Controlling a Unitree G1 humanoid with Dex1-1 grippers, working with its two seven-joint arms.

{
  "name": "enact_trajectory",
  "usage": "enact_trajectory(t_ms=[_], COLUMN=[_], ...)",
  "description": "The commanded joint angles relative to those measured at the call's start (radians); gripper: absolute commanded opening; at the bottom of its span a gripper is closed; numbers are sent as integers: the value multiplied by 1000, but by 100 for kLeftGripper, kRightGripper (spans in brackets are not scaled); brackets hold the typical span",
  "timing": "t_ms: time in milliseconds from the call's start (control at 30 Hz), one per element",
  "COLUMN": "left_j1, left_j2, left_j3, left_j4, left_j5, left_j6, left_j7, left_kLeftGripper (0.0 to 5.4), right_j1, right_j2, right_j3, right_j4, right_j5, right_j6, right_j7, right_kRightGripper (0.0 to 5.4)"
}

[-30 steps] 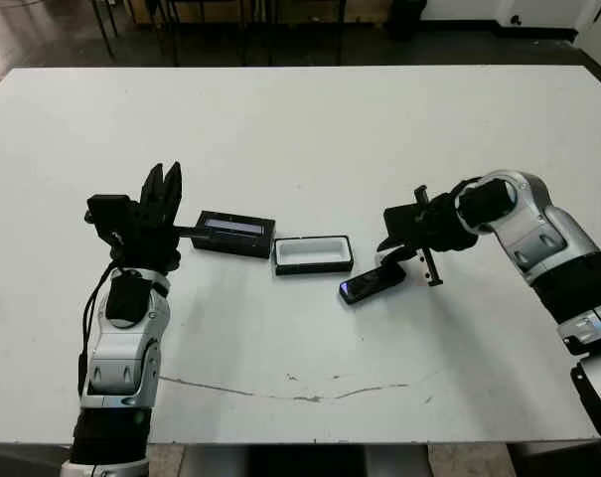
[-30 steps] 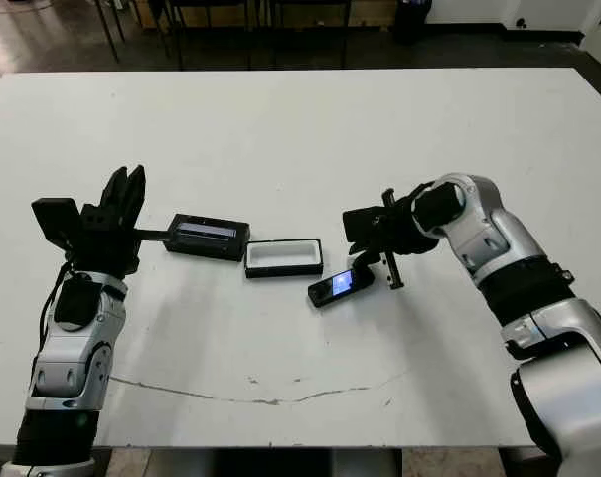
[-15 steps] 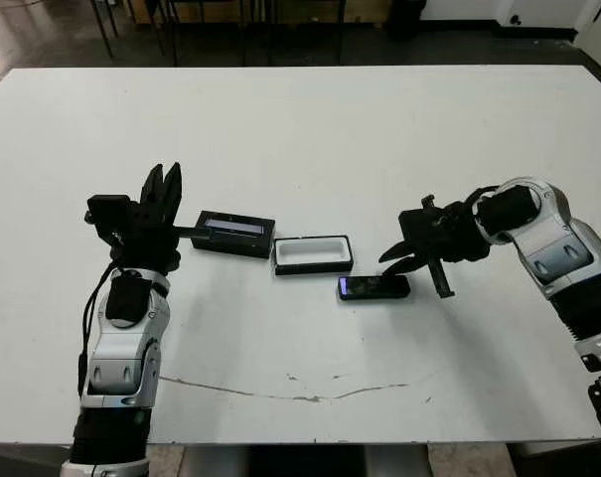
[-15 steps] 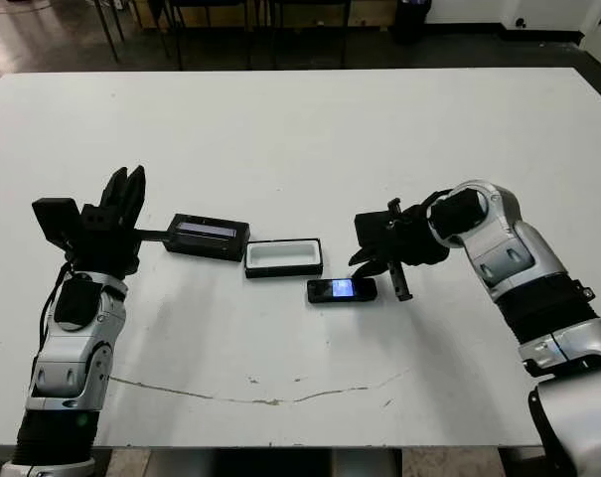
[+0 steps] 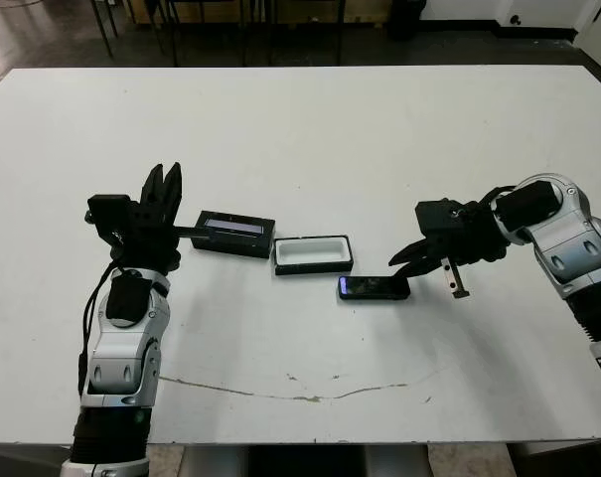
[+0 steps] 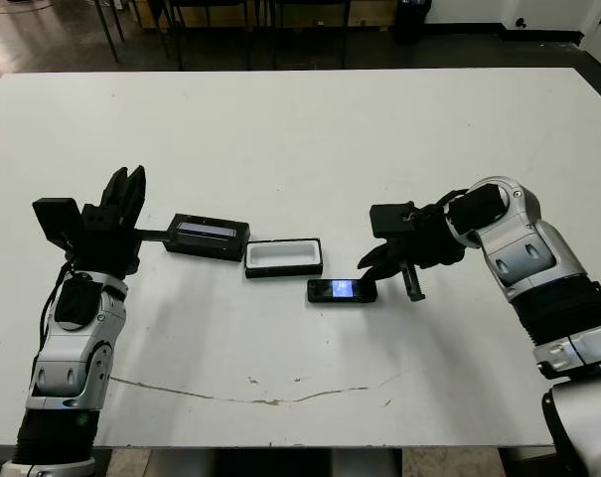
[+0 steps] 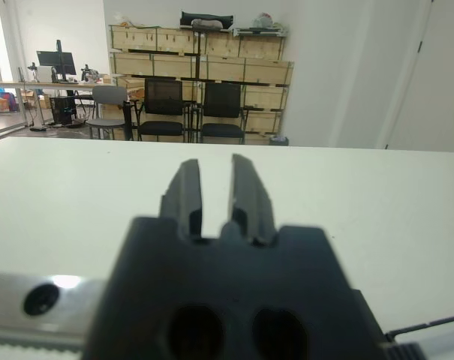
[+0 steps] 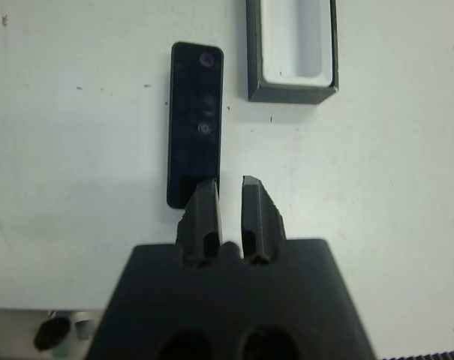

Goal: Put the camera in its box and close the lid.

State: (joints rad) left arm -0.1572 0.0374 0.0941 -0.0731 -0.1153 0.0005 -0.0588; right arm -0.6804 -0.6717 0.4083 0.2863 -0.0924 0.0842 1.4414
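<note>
Head view: one camera (image 5: 375, 287), one box (image 5: 313, 254), one lid (image 5: 235, 234); both jaws nearly closed, empty.

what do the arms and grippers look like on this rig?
Both arms have silver-grey shells with black joints. The left arm carries a black cable along its side. The left gripper and right gripper are black blocks, each with two short ridged fingers. The right arm has a rounded silver elbow shell and black wrist.

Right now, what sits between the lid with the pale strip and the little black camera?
The open box, white-lined and empty, sits between the lid and the camera; the left eye view shows it.
</note>
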Motion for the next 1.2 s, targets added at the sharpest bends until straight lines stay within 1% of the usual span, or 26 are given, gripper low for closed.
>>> enact_trajectory(t_ms=[33,67,167,233,400,500,533,633,733,800,900,1033,1100,1200], left_j1=[-3,-3,-2,-1,1,4,4,5,5,3,2,0,-1,-2], left_j2=[9,10,14,15,14,11,10,10,14,15,15,18,20,22], left_j3=[2,2,1,1,0,-1,0,0,-2,-1,2,5,7,9], left_j4=[12,13,15,17,15,11,11,12,16,17,18,19,23,23], left_j5=[3,3,9,11,12,10,6,4,12,12,7,3,2,1], left_j6=[17,16,13,8,9,14,14,13,5,9,13,15,12,15], left_j7=[1,0,0,0,1,3,1,-1,-1,0,-1,-6,-8,-9], left_kLeftGripper=[3,3,3,3,3,3,3,3,3,3,3,3,3,0], right_j1=[33,36,41,39,37,33,30,23,35,39,62,98,101,93], right_j2=[-18,-19,-19,-20,-29,-42,-45,-54,-50,-46,-49,-54,-55,-44], right_j3=[8,7,3,-1,-22,-60,-82,-155,-248,-278,-283,-266,-250,-223], right_j4=[-9,-10,-13,-7,-2,-30,-37,-59,-88,-99,-131,-170,-168,-121], right_j5=[-8,-8,-8,-6,0,22,45,117,219,278,306,299,294,299], right_j6=[8,2,27,9,10,39,61,159,245,301,322,308,317,292], right_j7=[0,-2,-10,-15,-30,-39,-36,-42,-59,-53,-64,-84,-82,-46], right_kRightGripper=[0,0,0,0,0,0,0,0,0,0,0,0,0,35])
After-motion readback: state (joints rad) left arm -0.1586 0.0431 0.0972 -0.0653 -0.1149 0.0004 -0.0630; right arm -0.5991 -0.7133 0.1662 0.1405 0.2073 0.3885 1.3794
